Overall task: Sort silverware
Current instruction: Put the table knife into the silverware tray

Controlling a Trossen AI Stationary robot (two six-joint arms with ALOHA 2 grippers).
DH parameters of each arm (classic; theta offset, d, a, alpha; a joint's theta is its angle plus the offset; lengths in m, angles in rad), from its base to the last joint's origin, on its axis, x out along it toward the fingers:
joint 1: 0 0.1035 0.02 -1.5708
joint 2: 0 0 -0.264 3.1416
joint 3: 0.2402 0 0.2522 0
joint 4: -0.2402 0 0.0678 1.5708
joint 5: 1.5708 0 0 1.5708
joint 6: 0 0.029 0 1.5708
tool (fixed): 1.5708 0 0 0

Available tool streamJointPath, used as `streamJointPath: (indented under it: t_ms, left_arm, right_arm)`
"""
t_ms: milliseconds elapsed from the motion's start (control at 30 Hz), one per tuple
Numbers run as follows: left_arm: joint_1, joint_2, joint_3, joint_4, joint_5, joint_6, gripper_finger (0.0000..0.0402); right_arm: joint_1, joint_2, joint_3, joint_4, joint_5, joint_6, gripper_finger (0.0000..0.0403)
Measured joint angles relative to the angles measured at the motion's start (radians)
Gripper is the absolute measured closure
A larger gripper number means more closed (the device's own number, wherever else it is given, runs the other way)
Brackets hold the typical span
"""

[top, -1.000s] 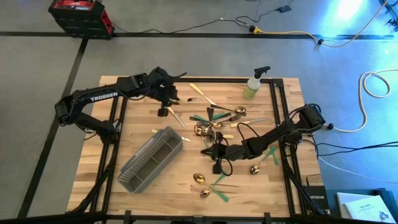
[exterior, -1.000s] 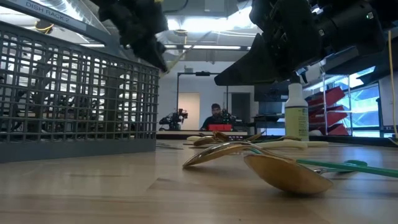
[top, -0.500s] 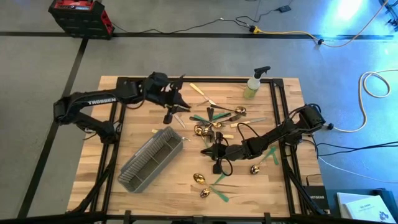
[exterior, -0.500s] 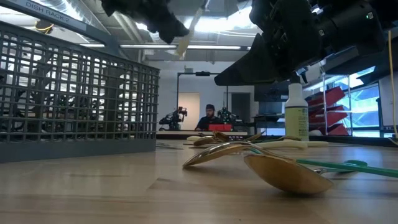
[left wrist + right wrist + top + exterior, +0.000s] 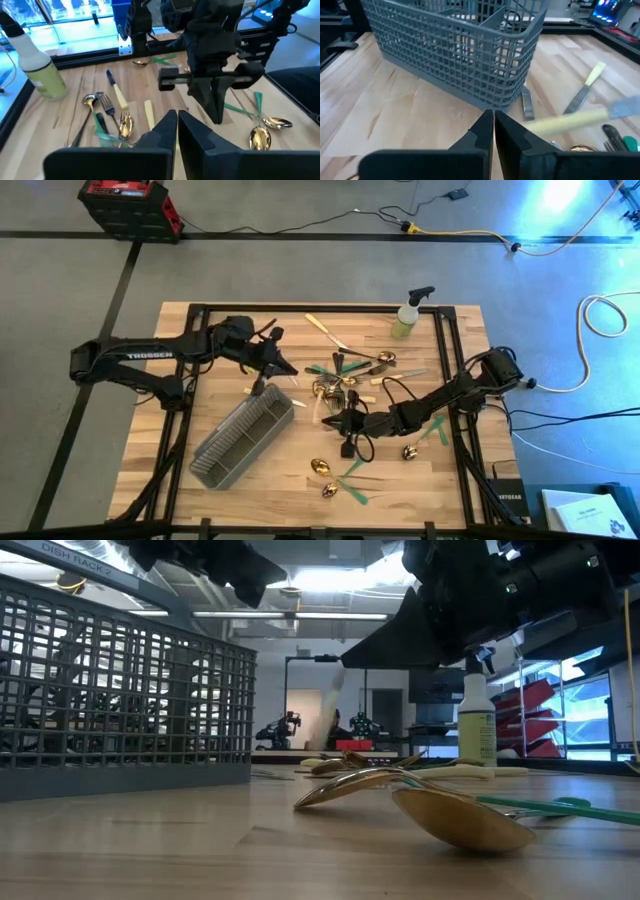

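Wooden table (image 5: pixel 230 490): one mesh caddy (image 5: pixel 243 434), two closed grippers.

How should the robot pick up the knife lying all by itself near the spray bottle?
Grab the knife by its cream handle, coming straight down from above with the fingers across it. It lies flat on the table, apart from the pile, so nothing seems to crowd that slim handle.
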Motion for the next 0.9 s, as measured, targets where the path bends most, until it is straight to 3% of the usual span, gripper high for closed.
streamJointPath:
  t_ms: [433, 600, 733, 900]
  left_arm:
    - [-0.008, 0.000, -0.001, 0.004, -0.002, 0.003, 0.0401]
    - [-0.008, 0.000, -0.001, 0.004, -0.002, 0.003, 0.0401]
    - [-0.008, 0.000, -0.001, 0.004, -0.002, 0.004, 0.0401]
    - [-0.008, 0.000, -0.001, -0.004, -0.002, 0.006, 0.0401]
  right_arm:
    - [0.000, 0.000, 0.000, 0.003, 0.000, -0.012, 0.0403]
    - [-0.010, 0.000, 0.012, -0.023, 0.019, 0.194, 0.0398]
    - [-0.005, 0.007, 0.092, -0.206, 0.033, 0.219, 0.0371]
    - [-0.005, 0.040, 0.207, -0.369, 0.059, 0.277, 0.0307]
